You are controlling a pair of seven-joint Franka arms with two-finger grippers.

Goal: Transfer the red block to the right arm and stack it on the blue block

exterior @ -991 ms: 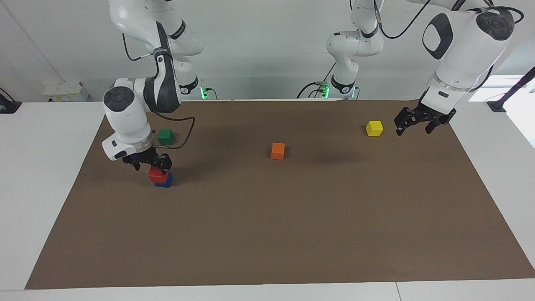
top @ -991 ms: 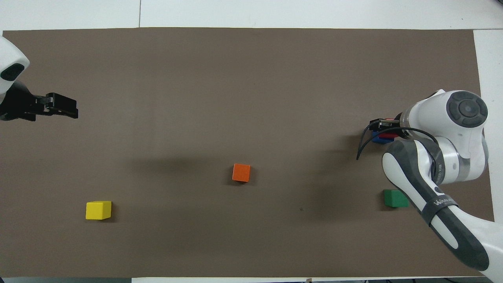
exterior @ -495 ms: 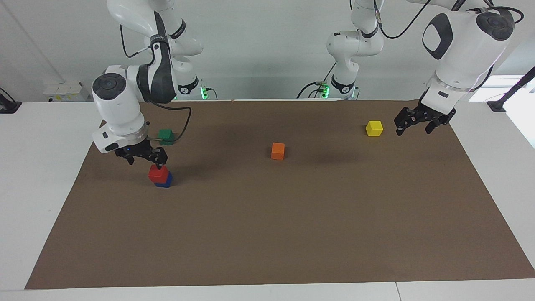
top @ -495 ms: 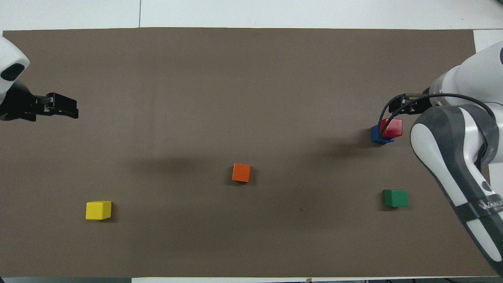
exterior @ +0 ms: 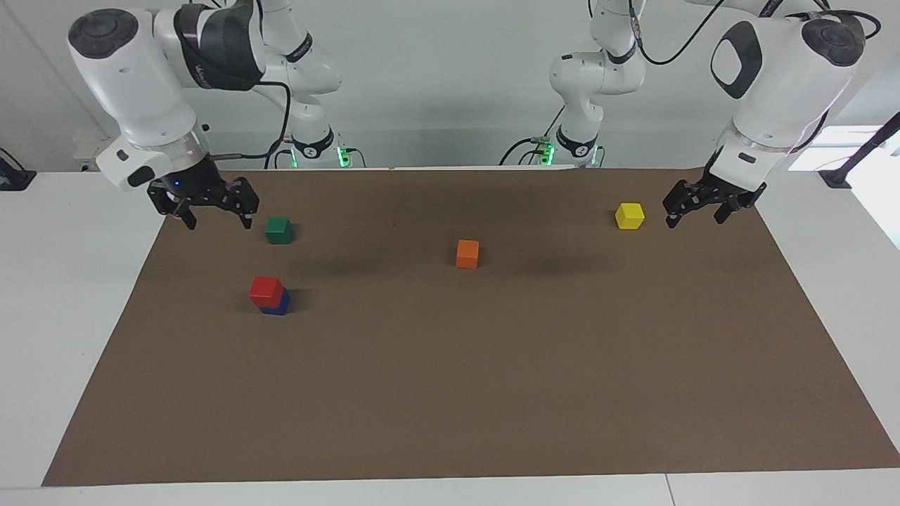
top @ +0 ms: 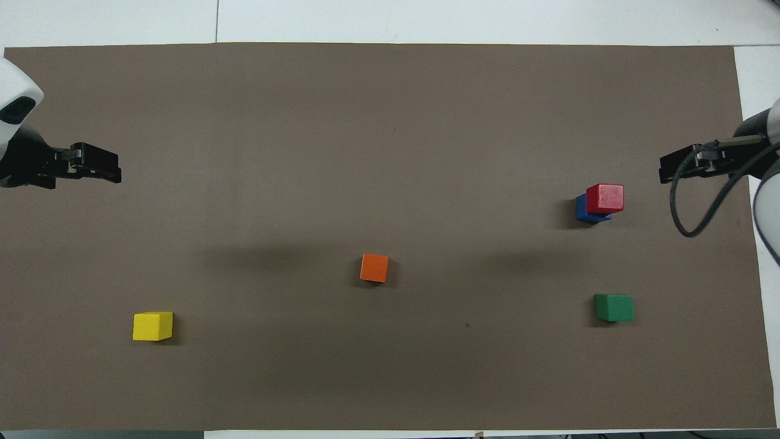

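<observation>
The red block (exterior: 266, 289) sits on the blue block (exterior: 278, 305), slightly askew, toward the right arm's end of the brown mat. In the overhead view the red block (top: 605, 198) covers most of the blue block (top: 582, 209). My right gripper (exterior: 218, 221) is open and empty, raised over the mat's edge, apart from the stack; it also shows in the overhead view (top: 665, 173). My left gripper (exterior: 696, 219) is open and empty, waiting over the mat's other end beside the yellow block; it also shows in the overhead view (top: 114, 174).
A green block (exterior: 278, 230) lies nearer to the robots than the stack, close to my right gripper. An orange block (exterior: 467, 254) lies mid-mat. A yellow block (exterior: 629, 216) lies toward the left arm's end. The brown mat (exterior: 492, 393) covers the white table.
My right gripper has let go of the red block, risen and drawn back toward the mat's edge. The red block stays on the blue block. The left arm has not moved.
</observation>
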